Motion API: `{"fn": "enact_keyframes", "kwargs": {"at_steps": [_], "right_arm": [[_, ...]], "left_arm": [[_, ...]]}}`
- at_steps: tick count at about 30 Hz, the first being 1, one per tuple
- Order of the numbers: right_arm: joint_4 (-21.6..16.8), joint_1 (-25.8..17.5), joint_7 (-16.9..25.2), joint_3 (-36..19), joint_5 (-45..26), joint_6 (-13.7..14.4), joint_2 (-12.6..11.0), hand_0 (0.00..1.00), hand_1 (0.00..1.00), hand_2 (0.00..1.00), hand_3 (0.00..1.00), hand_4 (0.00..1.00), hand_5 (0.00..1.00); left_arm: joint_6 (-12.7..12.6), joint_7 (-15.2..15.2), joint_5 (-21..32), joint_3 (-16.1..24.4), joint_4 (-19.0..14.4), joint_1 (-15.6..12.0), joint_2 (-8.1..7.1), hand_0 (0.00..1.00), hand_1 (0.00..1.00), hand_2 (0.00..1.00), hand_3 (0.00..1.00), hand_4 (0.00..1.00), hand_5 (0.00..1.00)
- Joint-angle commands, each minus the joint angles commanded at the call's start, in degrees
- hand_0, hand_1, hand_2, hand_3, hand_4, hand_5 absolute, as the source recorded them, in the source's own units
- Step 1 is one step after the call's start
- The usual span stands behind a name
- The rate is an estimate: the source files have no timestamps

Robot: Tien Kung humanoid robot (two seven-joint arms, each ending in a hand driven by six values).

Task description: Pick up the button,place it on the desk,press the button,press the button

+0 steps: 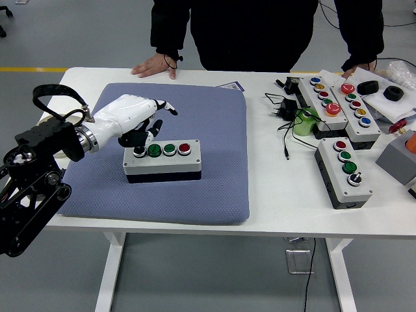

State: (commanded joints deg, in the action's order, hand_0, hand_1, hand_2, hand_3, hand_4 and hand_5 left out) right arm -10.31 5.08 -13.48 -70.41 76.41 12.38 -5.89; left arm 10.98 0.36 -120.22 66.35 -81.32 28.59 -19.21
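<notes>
the button box (162,160) sits flat on the blue mat (214,149), about at the mat's centre, on the white worktop (273,201). its top carries 4 buttons in a row: 1 black, 2 green, 1 red. the left hand (133,120) hangs above the box's left end, fingers relaxed and loosely spread, gripping nothing; whether a lower fingertip touches the black button is unclear. a person's hand (155,65) rests flat on the worktop's far edge. 3 further button boxes (343,170) lie at right.
</notes>
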Motion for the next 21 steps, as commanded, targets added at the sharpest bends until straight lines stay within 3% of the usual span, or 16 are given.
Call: {"fn": "enact_keyframes", "kwargs": {"at_steps": [2, 5, 6, 10, 11, 12, 16, 17, 18, 21], "right_arm": [[0.0, -0.1, 0.1, 0.0, -0.1, 0.0, 0.0, 0.747, 0.702, 0.712, 0.582, 0.180, 0.132], [0.0, 0.0, 0.1, 0.0, -0.1, 0.0, 0.0, 0.747, 0.702, 0.712, 0.582, 0.180, 0.132], [0.0, 0.0, 0.1, 0.0, -0.1, 0.0, 0.1, 0.747, 0.701, 0.712, 0.582, 0.180, 0.133], [0.0, 0.2, 0.1, -0.1, -0.1, 0.0, 0.1, 0.747, 0.701, 0.712, 0.582, 0.180, 0.133], [0.0, 0.2, 0.1, -0.1, 0.0, 0.0, 0.1, 0.747, 0.701, 0.712, 0.582, 0.180, 0.133], [0.0, 0.3, 0.1, -0.1, 0.0, 0.0, 0.1, 0.747, 0.701, 0.712, 0.582, 0.180, 0.131], [0.0, 0.4, 0.1, 0.0, 0.0, 0.0, 0.1, 0.747, 0.701, 0.712, 0.582, 0.180, 0.131], [0.0, 0.4, 0.1, 0.0, 0.0, 0.0, 0.1, 0.747, 0.701, 0.712, 0.582, 0.180, 0.131], [0.0, 0.4, 0.1, 0.0, -0.1, 0.0, 0.2, 0.747, 0.701, 0.712, 0.581, 0.180, 0.131], [0.0, 0.5, 0.1, 0.0, -0.1, 0.0, 0.2, 0.747, 0.701, 0.712, 0.581, 0.180, 0.131]], "left_arm": [[-3.1, 1.9, 3.7, 2.6, 0.6, -2.0, 1.13, 0.253, 0.420, 0.603, 0.954, 0.753, 0.513], [-9.6, 4.6, 11.1, 5.6, 2.0, -5.1, 3.36, 0.253, 0.420, 0.603, 0.954, 0.753, 0.513], [-11.4, 4.9, 13.4, 6.3, 2.3, -5.8, 3.96, 0.585, 0.718, 0.848, 0.998, 0.767, 0.884], [-17.5, 3.3, 23.3, 9.2, 3.5, -8.8, 6.53, 0.585, 0.718, 0.848, 0.998, 0.767, 0.884], [-17.8, 3.2, 25.5, 10.1, 3.7, -9.3, 7.18, 0.585, 0.718, 0.848, 0.998, 0.767, 0.884], [-17.7, 3.2, 28.1, 11.2, 4.0, -9.8, 7.86, 0.698, 0.778, 0.897, 0.974, 0.751, 0.992], [-16.2, 3.4, 37.8, 15.7, 4.6, -11.3, 10.06, 0.698, 0.778, 0.897, 0.974, 0.751, 0.992], [-15.7, 3.5, 40.0, 16.5, 4.6, -11.6, 10.39, 0.698, 0.778, 0.897, 0.974, 0.751, 0.992], [-15.4, 3.6, 42.3, 17.0, 4.7, -11.9, 10.62, 0.764, 0.813, 0.909, 0.939, 0.749, 0.998], [-14.4, 3.8, 49.7, 17.9, 4.8, -12.7, 11.06, 0.764, 0.813, 0.909, 0.939, 0.749, 0.998]]}}
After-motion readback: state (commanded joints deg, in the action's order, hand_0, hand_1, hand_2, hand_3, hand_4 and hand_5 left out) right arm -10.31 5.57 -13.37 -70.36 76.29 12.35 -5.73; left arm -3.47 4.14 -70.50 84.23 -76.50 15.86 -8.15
